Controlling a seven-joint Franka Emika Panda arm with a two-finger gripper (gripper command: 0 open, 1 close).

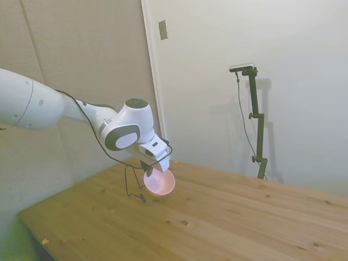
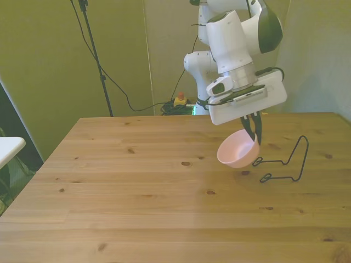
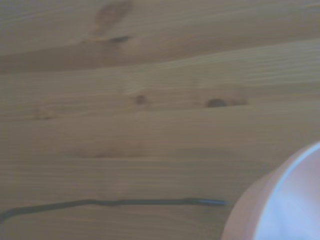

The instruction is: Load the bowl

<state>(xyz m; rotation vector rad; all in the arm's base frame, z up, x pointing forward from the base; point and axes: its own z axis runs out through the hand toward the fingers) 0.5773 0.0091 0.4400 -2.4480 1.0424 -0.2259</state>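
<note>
One bowl (image 2: 237,150), pale pink and plain, hangs in the air above the bench (image 2: 137,192), clear of the wood. It is tilted, its opening turned partly sideways, and what shows of its inside holds nothing. In the side view the bowl (image 1: 159,182) sits just under the arm's wrist, and its shadow lies on the boards below. The wrist view catches only an edge of the bowl (image 3: 285,200), blurred, over bare planks.

One hand (image 2: 254,134) holds it: the dark fingers (image 2: 258,137) are clamped on the bowl's rim, on the side toward the front view's right, one finger inside the wall and one outside. The hand (image 1: 148,168) hangs from a single white arm (image 2: 236,44) that leans over the bench.

One black wire rack (image 2: 285,161) stands on the bench just beside the bowl, on the front view's right. It is a thin bent frame with an upright loop and two feet lying along the wood, and nothing rests in it. In the side view the rack (image 1: 133,185) shows partly behind the bowl. A dark wire (image 3: 110,203), likely part of the rack, crosses the wrist view.
</note>
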